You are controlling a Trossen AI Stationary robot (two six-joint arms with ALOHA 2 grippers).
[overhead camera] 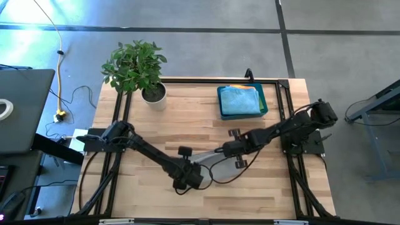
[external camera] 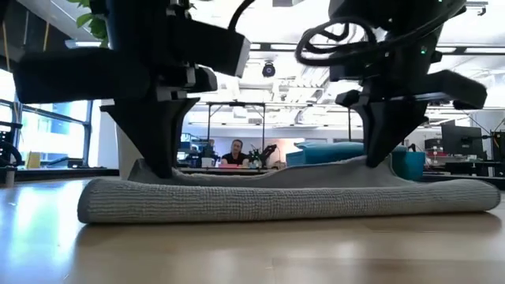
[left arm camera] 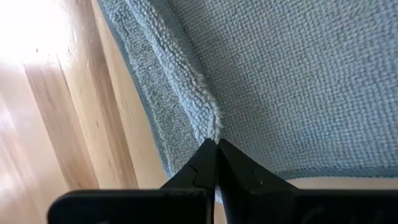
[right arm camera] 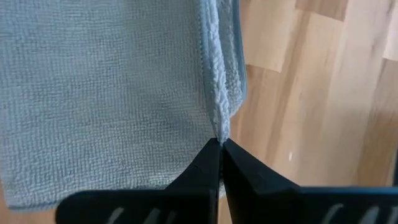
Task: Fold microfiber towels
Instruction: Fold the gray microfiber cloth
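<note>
A grey microfiber towel (overhead camera: 209, 157) lies on the wooden table near the middle, folded into a long, flat band (external camera: 292, 196). Both grippers stand over it, pointing steeply down. My left gripper (left arm camera: 216, 143) is shut on the band's left part (external camera: 162, 170). Toward the right end (external camera: 379, 162), my right gripper (right arm camera: 221, 142) is also shut on the cloth. At each gripper the cloth rises into a small peak. The rest of the towel rests flat on the table. My left gripper pinches the hemmed edge of the towel's upper layer (left arm camera: 210, 127) between its two fingertips, coming from above and slanting down. A lower layer shows beneath that edge on the table. My right gripper pinches the rolled edge of the upper layer (right arm camera: 219, 127) at its fingertips, also from above. The towel spreads flat on the table beyond the fingers, slightly lifted at the hold.
A blue bin (overhead camera: 262, 103) at the far right holds folded towels, a light blue one (overhead camera: 240, 100) on top. A potted plant (overhead camera: 140, 69) stands at the far left. Black frame rails (overhead camera: 119, 125) run along the table's sides. A person (external camera: 234, 154) sits far behind.
</note>
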